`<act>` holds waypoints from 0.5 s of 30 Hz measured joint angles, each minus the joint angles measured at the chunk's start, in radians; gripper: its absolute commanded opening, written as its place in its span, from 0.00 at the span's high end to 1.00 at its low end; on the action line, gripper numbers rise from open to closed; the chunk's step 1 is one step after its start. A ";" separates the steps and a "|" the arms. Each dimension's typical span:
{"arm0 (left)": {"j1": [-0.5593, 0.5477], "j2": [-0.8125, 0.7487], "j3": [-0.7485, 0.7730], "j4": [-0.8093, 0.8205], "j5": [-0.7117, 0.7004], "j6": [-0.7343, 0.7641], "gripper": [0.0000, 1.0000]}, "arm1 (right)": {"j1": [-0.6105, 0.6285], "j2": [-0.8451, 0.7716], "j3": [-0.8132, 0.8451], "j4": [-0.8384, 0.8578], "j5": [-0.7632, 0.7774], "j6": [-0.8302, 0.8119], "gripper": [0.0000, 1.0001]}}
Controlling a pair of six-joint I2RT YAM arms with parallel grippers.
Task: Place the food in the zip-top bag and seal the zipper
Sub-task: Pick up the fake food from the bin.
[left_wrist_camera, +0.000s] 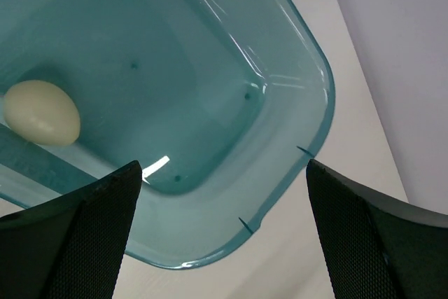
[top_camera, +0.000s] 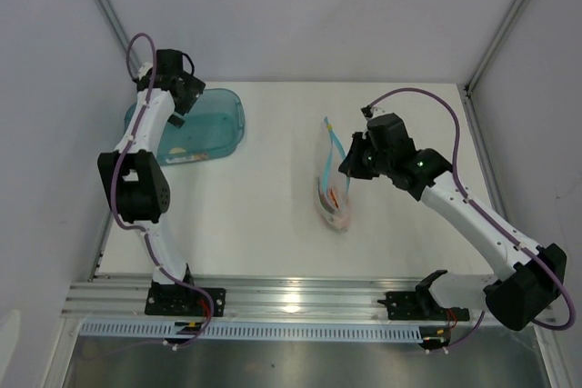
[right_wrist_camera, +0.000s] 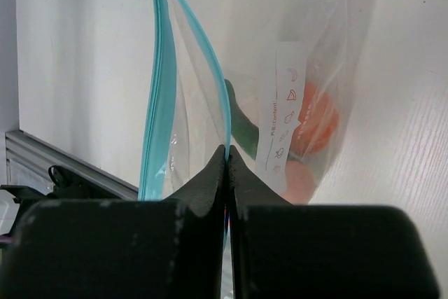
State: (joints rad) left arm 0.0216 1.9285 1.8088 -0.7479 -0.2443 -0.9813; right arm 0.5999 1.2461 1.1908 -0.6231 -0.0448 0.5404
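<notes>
Left hand: fingers spread as wide as they go, nothing between them, hanging over the tub.
Egg: on the tub floor close to one wall, off to the side of my finger gap, not inside it.
Right hand: jaws pressed tight on one lip of the bag, right at the zipper; the other lip hangs apart, so the mouth gapes.
Bag: mid-table, well apart from the tub, with the orange and the green inside.
Step, as I judge it: fetch the egg, the last piece outside the bag.
Doing it well: slide my left hand across until the egg sits centred between the fingers, drop straight down, and close softly on its widest part.
Watch: it looks smooth and round and could squirt free; one finger must fit between egg and wall.
Right hand's part: hold that lip up and steady so the mouth is open for the drop.
</notes>
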 measured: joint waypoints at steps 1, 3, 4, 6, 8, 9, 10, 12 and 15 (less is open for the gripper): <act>0.008 0.016 0.015 -0.018 -0.003 -0.011 0.01 | -0.002 0.005 0.000 0.004 -0.004 -0.001 1.00; 0.025 0.035 0.023 -0.048 -0.008 -0.037 0.01 | -0.005 0.012 -0.002 0.011 -0.011 -0.003 1.00; 0.033 0.045 0.024 -0.071 -0.012 -0.058 0.01 | -0.008 0.014 -0.003 0.014 -0.016 -0.003 1.00; 0.050 0.058 0.025 -0.098 -0.015 -0.084 0.00 | -0.010 0.017 -0.006 0.016 -0.021 -0.004 1.00; 0.065 0.073 0.027 -0.126 -0.016 -0.112 0.00 | -0.013 0.020 -0.011 0.018 -0.025 -0.007 1.00; 0.073 0.084 0.031 -0.143 -0.015 -0.126 0.01 | -0.014 0.021 -0.013 0.019 -0.026 -0.010 1.00; 0.081 0.096 0.037 -0.160 -0.015 -0.138 0.00 | -0.015 0.022 -0.015 0.020 -0.028 -0.011 1.00; 0.096 0.122 0.058 -0.188 -0.014 -0.159 0.01 | -0.017 0.023 -0.019 0.023 -0.031 -0.014 1.00; 0.114 0.161 0.095 -0.230 -0.013 -0.185 0.01 | -0.021 0.023 -0.027 0.026 -0.034 -0.018 1.00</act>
State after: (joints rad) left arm 0.1352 2.0895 1.9038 -0.9783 -0.2573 -1.1667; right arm 0.5789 1.2690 1.1637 -0.5976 -0.0792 0.5220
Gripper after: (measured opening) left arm 0.994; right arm 0.003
